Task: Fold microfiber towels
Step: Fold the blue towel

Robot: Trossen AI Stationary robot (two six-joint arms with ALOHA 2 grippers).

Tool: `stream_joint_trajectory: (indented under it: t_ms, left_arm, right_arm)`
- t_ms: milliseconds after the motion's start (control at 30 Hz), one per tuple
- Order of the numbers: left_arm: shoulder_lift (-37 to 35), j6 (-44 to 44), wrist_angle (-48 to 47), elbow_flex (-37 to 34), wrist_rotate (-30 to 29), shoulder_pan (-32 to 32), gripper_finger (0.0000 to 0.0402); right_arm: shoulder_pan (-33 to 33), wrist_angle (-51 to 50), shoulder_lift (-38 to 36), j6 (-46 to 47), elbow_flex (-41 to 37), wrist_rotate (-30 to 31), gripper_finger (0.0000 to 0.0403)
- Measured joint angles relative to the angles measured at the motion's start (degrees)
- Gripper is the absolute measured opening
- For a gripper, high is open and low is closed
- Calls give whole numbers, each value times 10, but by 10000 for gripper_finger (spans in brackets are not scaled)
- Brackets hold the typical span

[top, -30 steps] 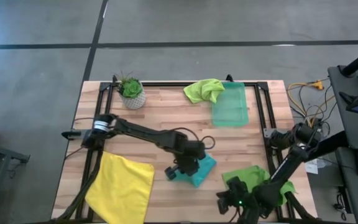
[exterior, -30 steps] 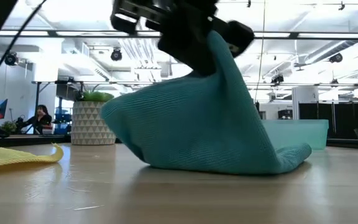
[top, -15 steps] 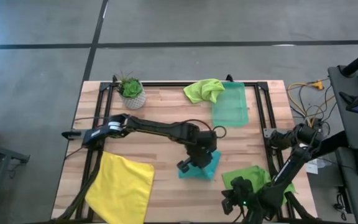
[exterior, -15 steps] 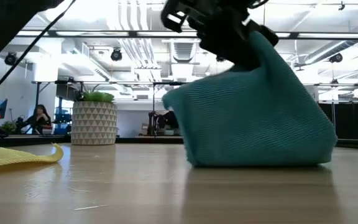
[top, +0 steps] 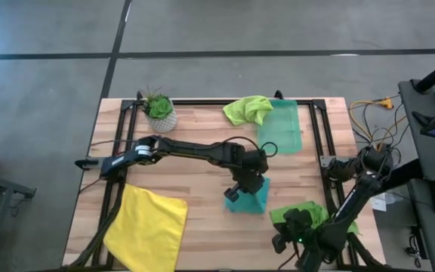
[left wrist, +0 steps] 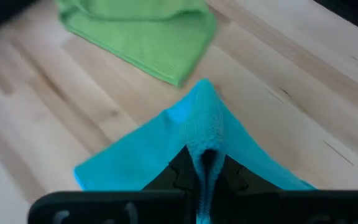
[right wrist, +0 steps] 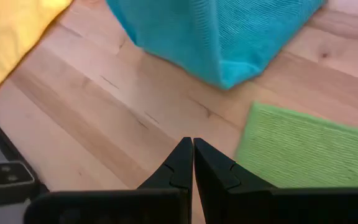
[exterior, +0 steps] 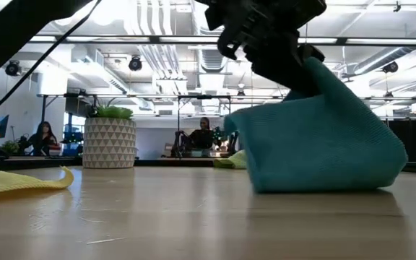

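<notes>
The left gripper (top: 245, 181) is seen clamped on a raised fold of the teal towel (top: 252, 198), whose lower part rests on the wooden table (top: 202, 128) near its middle. The right gripper (right wrist: 192, 163), fingers pressed together and holding nothing, is kept at the near right edge beside a lime green towel (top: 316, 217). The yellow towel (top: 146, 227) is spread flat at the near left, and a second lime green towel (top: 249, 109) is bunched against the translucent green bin (top: 280, 128) at the far side.

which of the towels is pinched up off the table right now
The teal towel: the left gripper is shut on its peak. The yellow towel and both lime green towels lie untouched.
</notes>
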Motion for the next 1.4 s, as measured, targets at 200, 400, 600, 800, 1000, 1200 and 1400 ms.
stream_joint_trajectory:
  t_ms: [200,400,600,800,1000,1200,1400]
  left_arm:
    - [0,12,87,-25,-68,3,0]
    - [-1,144,100,-33,-131,3,0]
    - [-1,185,155,-60,-182,6,0]
    - [-1,263,221,-94,-220,7,0]
    - [-1,308,334,-146,-312,7,0]
    - [-1,321,356,-179,-326,20,0]
    - [-1,311,347,-188,-329,41,3]
  right_arm:
    - [1,-17,-28,2,0,-1,8]
    - [1,-19,-42,3,0,-2,8]
    - [1,-21,-49,3,0,-3,9]
    - [1,-19,-53,6,0,-3,9]
    - [1,-9,-54,7,9,-5,8]
    - [1,-11,-54,3,19,-5,8]
    - [1,-11,-54,3,19,-5,9]
